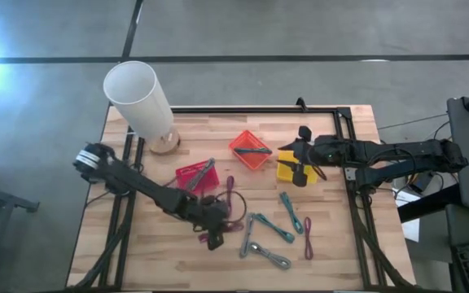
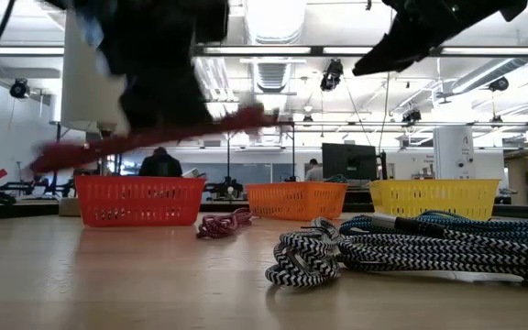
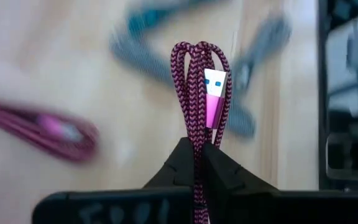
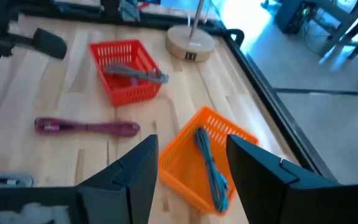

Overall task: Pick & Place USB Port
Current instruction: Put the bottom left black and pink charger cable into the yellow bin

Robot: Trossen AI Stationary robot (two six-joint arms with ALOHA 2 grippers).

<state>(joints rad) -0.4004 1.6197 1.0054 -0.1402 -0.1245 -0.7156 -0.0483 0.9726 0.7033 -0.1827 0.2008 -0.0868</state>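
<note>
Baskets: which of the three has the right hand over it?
The yellow basket: the right hand hangs open above it. The orange basket and red basket lie farther left.

A magenta braided cable (image 3: 197, 93), its plug pink with a white tip, is pinched between the dark fingers of the left gripper (image 3: 197, 163). A red basket (image 1: 195, 176), an orange basket (image 1: 251, 150) and a yellow basket (image 1: 290, 165) are seen on the pale wooden table (image 1: 332, 252). A teal cable (image 4: 209, 158) is seen in the orange basket, a grey one (image 4: 135, 73) in the red. A black-and-white zigzag-patterned cable (image 2: 305, 257) is seen nearest, a dark blue braided one (image 2: 447, 240) beside it. A white cylinder (image 1: 139, 98) is seen at the far left.
</note>
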